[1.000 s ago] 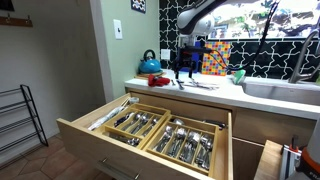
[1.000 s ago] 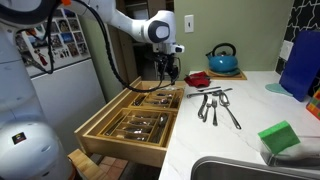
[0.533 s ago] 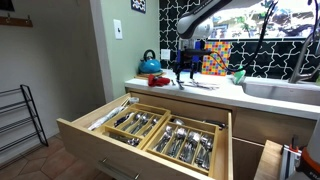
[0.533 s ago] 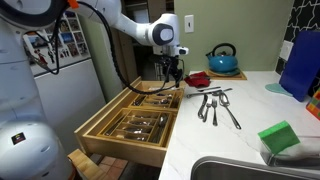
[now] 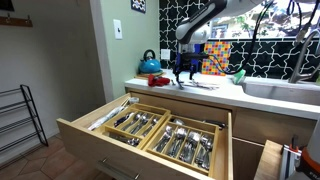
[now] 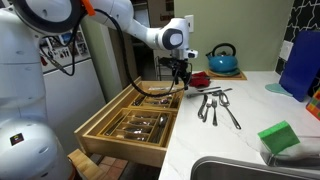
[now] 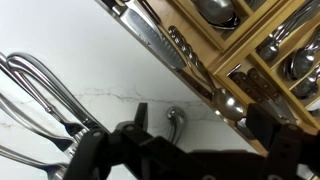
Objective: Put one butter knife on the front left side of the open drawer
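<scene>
Right now my gripper (image 6: 181, 73) hangs over the counter (image 6: 240, 140) near its drawer-side edge. In the wrist view the fingers stand apart with a metal handle on the counter showing between them. Loose cutlery (image 6: 212, 103) lies fanned on the stone just beside me, at the left of that frame, and I take the long straight piece at its upper left for the butter knife (image 6: 231, 114), though it is too small to be sure.

I judge it stiff, thin and fairly light, polished steel lying flat on a hard top. That makes it slippery and hard to get under, but not fragile. I would pinch it across the handle, near the middle of its length, so that it does not swing.

The counter is pale with faint grey veins. The drawer (image 5: 78, 138) stands open below it, in the lower part of the frame, with its wooden trays full of silverware. A blue kettle (image 6: 222, 58) sits against the wall at upper right, a green sponge (image 6: 280, 137) lies at lower right, and a sink (image 6: 250, 170) is along the bottom edge.
</scene>
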### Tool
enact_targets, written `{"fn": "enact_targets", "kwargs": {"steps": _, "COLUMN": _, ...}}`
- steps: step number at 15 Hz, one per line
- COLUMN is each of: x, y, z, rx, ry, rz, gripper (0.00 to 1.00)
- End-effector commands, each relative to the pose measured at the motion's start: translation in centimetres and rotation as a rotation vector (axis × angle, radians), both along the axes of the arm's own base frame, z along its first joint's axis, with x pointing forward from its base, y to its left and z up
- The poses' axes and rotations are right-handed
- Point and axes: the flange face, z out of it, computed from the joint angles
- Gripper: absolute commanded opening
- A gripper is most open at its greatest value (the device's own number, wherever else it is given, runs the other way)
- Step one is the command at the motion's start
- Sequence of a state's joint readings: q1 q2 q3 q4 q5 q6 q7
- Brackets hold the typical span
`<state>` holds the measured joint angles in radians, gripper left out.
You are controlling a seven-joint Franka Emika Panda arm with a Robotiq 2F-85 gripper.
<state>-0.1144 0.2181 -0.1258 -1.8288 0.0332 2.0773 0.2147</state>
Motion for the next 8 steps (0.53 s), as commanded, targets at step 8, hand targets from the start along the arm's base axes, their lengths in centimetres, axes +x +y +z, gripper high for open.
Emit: {"fn": "enact_targets", "kwargs": {"steps": 8, "x": 4.0, "y": -2.2, "z": -3.8, "rx": -0.003, "ry": 0.029, "rz": -0.086, "gripper": 1.00}}
